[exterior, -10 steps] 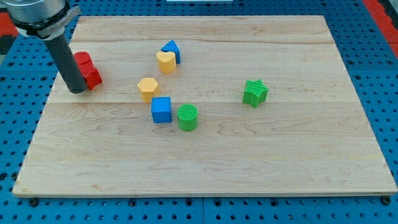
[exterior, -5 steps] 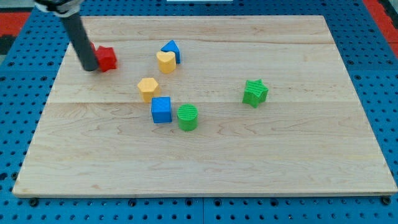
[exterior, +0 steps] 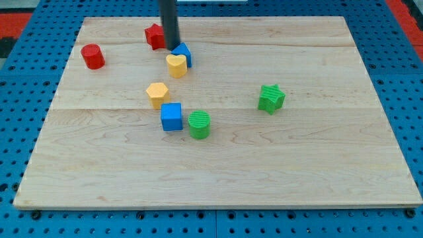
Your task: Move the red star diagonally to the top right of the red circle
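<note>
The red star (exterior: 154,36) lies near the view's top, to the upper right of the red circle (exterior: 92,56), which sits at the upper left of the wooden board (exterior: 317,165). My tip (exterior: 172,48) is down just right of the red star, touching or nearly touching it, and just upper left of the blue triangle-like block (exterior: 182,53).
A yellow heart (exterior: 176,65) sits right below the blue block. A yellow hexagon (exterior: 157,94), a blue cube (exterior: 171,116) and a green cylinder (exterior: 199,124) cluster at centre left. A green star (exterior: 271,98) lies to the right.
My tip has swept from the left edge to the upper middle. The red star moved right and up with it. The red circle is now uncovered at the upper left.
</note>
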